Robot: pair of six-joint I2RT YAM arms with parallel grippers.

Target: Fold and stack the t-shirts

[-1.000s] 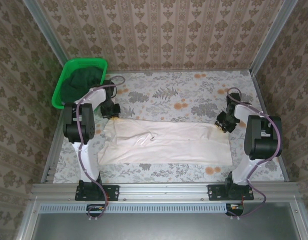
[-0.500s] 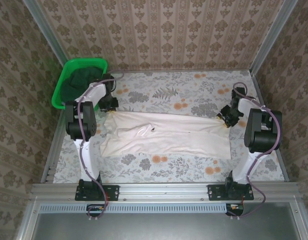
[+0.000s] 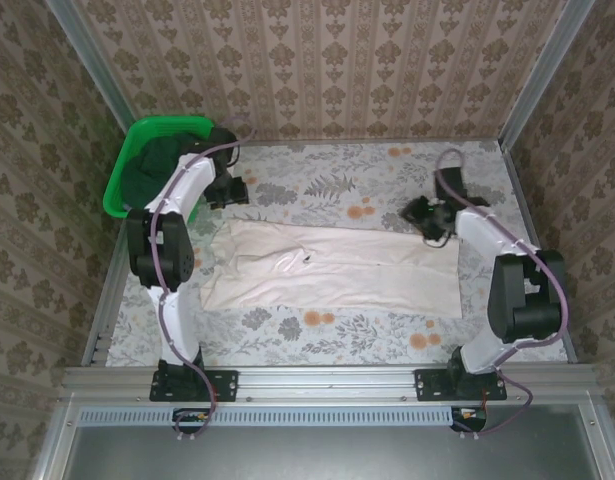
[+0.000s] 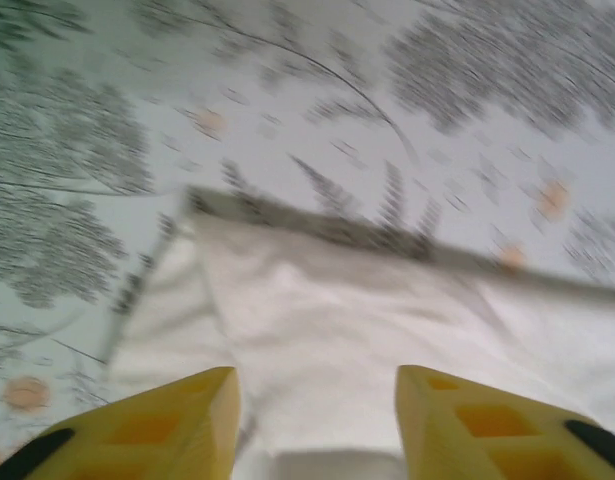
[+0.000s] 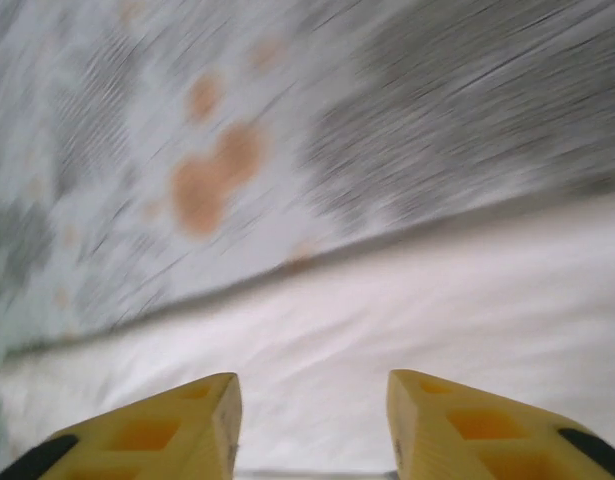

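**Operator:** Where is the cream shirt (image 3: 332, 270)?

**Spotter:** You have it lying flat across the middle of the table (image 3: 317, 180). It is a long band running from your left arm's side to your right arm's side. Its small black mark (image 3: 305, 260) faces up, a little left of the middle.

**Operator:** And the dark green shirt (image 3: 147, 172)?

**Spotter:** It sits bunched in the basket (image 3: 172, 122) at your far left corner, well apart from the cream one.

**Operator:** How is my left gripper (image 3: 230, 190)?

**Spotter:** You have it over the bare table, just beyond the cream shirt's far left corner. In your left wrist view its yellow fingers (image 4: 177, 420) stand moderately apart with nothing between them. The cloth's corner lies below them, with the flowered tabletop past it. That view is blurred.

**Operator:** And my right gripper (image 3: 424, 215)?

**Spotter:** You have it near the far right end of the cream shirt, by its far edge. In your right wrist view its fingers (image 5: 167, 425) are also moderately apart and hold nothing. The shirt's edge crosses below them, with patterned table beyond. This view is blurred too, but the tips are well clear of the cloth.
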